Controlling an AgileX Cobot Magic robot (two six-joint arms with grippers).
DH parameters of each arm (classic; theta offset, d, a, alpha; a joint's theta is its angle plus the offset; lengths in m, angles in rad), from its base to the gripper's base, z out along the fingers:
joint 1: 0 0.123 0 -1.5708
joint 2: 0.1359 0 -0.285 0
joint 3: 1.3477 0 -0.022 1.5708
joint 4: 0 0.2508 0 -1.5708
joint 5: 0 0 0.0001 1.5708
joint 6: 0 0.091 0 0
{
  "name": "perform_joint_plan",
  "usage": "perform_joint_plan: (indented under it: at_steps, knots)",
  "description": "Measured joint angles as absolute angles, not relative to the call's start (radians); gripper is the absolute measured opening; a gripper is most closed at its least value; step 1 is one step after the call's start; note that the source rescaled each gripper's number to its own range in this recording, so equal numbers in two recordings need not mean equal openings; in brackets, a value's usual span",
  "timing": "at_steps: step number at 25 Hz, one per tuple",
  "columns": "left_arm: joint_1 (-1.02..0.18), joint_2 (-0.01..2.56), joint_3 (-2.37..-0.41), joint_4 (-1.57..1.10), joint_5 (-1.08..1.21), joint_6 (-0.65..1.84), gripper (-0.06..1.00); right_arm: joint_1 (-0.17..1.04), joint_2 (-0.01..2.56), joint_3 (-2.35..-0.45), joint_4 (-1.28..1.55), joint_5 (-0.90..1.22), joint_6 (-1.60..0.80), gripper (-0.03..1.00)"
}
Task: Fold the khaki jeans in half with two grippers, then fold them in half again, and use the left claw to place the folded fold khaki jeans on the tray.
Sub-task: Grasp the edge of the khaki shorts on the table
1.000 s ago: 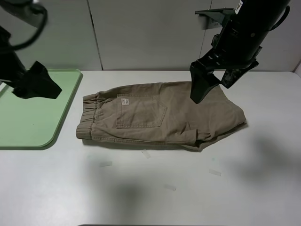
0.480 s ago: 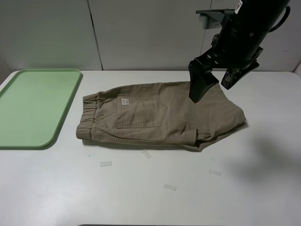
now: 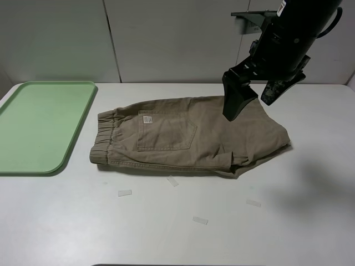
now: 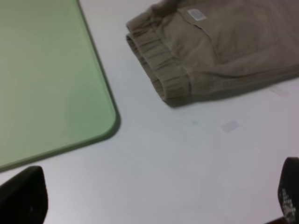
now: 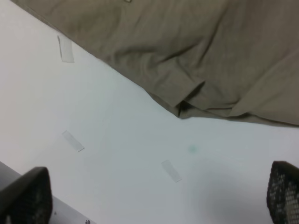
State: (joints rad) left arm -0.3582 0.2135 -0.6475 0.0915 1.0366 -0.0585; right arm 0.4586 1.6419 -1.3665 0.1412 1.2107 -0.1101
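The khaki jeans (image 3: 188,138) lie flat and folded on the white table, waistband to the left, with a white label (image 3: 146,119) on top. The pale green tray (image 3: 39,124) lies left of them, apart from them and with nothing on it. My right gripper (image 3: 249,108) hangs open above the shorts' right end and holds nothing. In the right wrist view its fingertips (image 5: 25,196) stand wide apart against the bare table in front of the shorts. My left gripper (image 4: 156,205) is out of the high view. It is open and looks down on the tray's corner (image 4: 46,70) and the waistband (image 4: 163,70).
Several small strips of clear tape lie on the table in front of the shorts, for example one strip (image 3: 125,193) and another (image 3: 200,220). A grey wall stands behind the table. The table's front edge shows in the right wrist view (image 5: 70,214).
The left arm, which hung over the tray one second ago, has withdrawn out of the high view. The right arm and the shorts have hardly moved.
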Motion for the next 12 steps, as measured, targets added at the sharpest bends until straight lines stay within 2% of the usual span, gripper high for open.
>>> perform_joint_plan:
  at_steps: [12]
  knots:
    - [-0.358,-0.002,-0.510,0.127,1.069,-0.074,0.99,0.459,1.642,-1.367,0.143,1.212,-0.110,1.00]
